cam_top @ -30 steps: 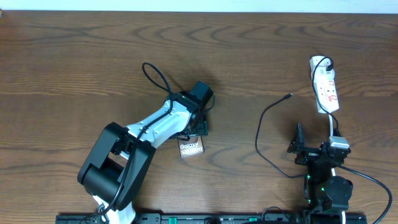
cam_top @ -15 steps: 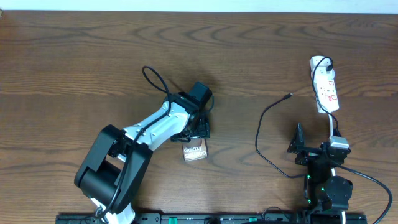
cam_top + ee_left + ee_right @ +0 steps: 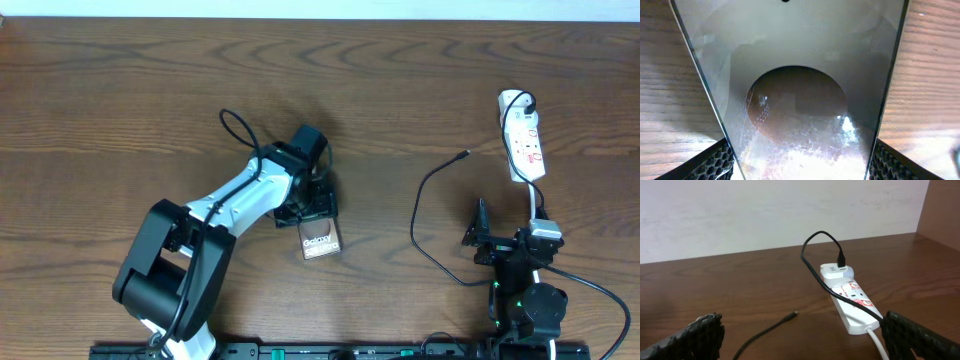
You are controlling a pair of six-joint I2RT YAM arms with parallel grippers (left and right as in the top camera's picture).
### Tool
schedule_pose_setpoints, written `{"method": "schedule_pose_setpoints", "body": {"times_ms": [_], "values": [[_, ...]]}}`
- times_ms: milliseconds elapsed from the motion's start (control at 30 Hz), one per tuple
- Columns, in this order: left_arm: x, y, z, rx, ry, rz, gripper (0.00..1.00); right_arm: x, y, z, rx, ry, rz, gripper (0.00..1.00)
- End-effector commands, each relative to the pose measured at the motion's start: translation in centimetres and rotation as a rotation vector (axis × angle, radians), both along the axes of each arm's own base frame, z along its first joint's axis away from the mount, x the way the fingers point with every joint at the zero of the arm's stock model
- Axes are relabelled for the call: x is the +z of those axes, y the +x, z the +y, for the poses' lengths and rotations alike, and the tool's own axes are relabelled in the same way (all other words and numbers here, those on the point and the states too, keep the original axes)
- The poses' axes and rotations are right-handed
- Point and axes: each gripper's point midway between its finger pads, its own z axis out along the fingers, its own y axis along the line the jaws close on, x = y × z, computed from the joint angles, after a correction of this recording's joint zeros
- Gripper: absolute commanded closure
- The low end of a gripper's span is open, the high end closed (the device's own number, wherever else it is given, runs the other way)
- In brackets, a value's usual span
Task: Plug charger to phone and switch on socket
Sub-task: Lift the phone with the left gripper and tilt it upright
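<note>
Across the brown wooden table (image 3: pixel 120 100), our left gripper (image 3: pixel 315 213) is clamped on the slim silvery-beige phone (image 3: pixel 321 241), probably to steady it for plugging. Ahead of our right gripper (image 3: pixel 802 325), its fingers spread, lie the white power-strip socket (image 3: pixel 850 302) and the thin black charger cable (image 3: pixel 413 225), its tip free.

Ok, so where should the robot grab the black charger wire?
Probably just behind the connector tip, coming straight down from above. That end of the charger lies flat and free on the table, apart from the socket, and the open right gripper is nearest.
</note>
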Motion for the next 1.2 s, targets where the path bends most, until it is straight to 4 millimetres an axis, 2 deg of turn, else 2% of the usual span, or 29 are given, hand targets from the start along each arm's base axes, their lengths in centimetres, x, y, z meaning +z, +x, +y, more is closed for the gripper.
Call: {"method": "schedule_pose_setpoints", "body": {"times_ms": [0,400,867,1167], "values": [[1.7,-0.3,-1.4,-0.058,-0.148,0.007,0.28,-0.1,0.0,0.2,0.010,-0.009,0.000,0.01],[5.5,0.7,-4.8,-0.123,-0.512,0.006,0.28,-0.1,0.0,0.2,0.010,-0.009,0.000,0.01],[12.7,1.2,-7.3,-0.167,-0.964,0.057,0.28,-0.1,0.0,0.2,0.010,-0.009,0.000,0.01],[14.4,1.9,-7.9,-0.081,-1.024,0.152,0.28,-0.1,0.0,0.2,0.010,-0.009,0.000,0.01]]}}
